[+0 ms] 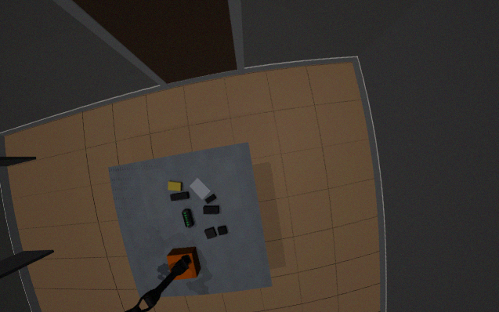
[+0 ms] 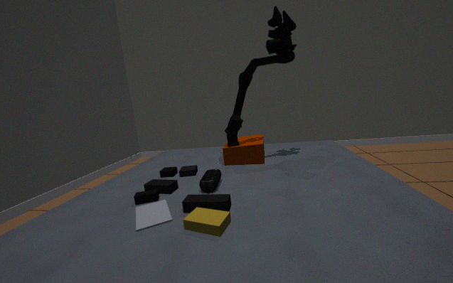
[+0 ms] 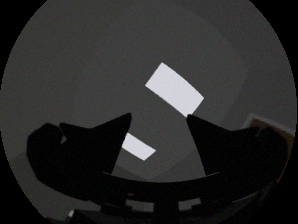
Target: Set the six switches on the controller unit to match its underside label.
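Observation:
The dark grey controller unit (image 1: 187, 218) (image 2: 210, 180) sits on the bench (image 1: 149, 227) (image 2: 313, 227) with its switches facing up. A row of small green marks shows along its top in the top view. The switch positions are too small to read, and the label on its underside is hidden. My gripper (image 2: 280, 10) (image 3: 159, 116) is open and empty, raised high above the bench and pointing up, far from the unit. The wrist view shows the two dark fingers apart against the ceiling; the unit is not in that view.
The arm stands on an orange block (image 1: 174, 270) (image 2: 244, 155). A yellow block (image 1: 175, 186) (image 2: 207, 221), a long black block (image 1: 179, 196) (image 2: 206, 203) and a pale flat plate (image 1: 200, 188) (image 2: 152, 215) lie beyond the unit. Several other dark blocks lie to one side.

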`<control>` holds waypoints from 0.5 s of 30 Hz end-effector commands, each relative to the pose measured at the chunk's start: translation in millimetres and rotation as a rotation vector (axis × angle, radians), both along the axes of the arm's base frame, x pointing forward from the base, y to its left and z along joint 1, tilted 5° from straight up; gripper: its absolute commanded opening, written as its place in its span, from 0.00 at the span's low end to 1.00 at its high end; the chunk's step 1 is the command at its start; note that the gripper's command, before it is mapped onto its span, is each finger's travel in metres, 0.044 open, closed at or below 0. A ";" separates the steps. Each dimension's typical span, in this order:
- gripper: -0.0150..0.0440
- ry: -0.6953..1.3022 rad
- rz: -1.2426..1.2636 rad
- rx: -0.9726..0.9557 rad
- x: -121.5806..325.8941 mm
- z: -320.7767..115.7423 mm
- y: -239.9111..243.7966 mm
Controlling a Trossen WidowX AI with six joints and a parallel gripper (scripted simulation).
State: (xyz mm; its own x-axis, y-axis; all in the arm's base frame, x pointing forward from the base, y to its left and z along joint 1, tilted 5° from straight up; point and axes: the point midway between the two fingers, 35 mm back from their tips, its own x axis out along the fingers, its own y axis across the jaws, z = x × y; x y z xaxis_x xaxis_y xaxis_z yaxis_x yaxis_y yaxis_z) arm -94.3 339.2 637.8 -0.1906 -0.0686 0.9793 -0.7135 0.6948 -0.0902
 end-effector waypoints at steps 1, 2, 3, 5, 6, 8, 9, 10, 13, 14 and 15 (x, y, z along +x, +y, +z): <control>0.89 0.000 0.000 0.000 0.0 0.0 0.0; 0.84 0.000 0.000 0.000 0.0 0.0 0.0; 0.80 0.000 0.000 0.000 0.0 0.0 0.0; 0.71 -0.004 -0.014 -0.022 4.9 -0.9 6.6; 0.67 -0.008 -0.031 -0.050 11.3 -2.3 14.8; 0.58 -0.016 -0.073 -0.119 28.1 -6.2 34.1; 0.53 -0.018 -0.094 -0.153 37.2 -8.5 43.3; 0.49 -0.020 -0.115 -0.187 46.7 -11.1 52.3; 0.35 -0.017 -0.177 -0.291 77.7 -20.2 77.6; 0.31 -0.015 -0.201 -0.322 88.9 -23.1 84.3; 0.26 -0.011 -0.224 -0.354 100.2 -26.3 90.7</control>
State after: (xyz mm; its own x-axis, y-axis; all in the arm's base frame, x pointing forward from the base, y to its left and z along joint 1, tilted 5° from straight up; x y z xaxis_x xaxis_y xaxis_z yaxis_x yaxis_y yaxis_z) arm -27.4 404.8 624.4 -0.1953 0.2016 0.9598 -0.5929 0.7553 -0.2792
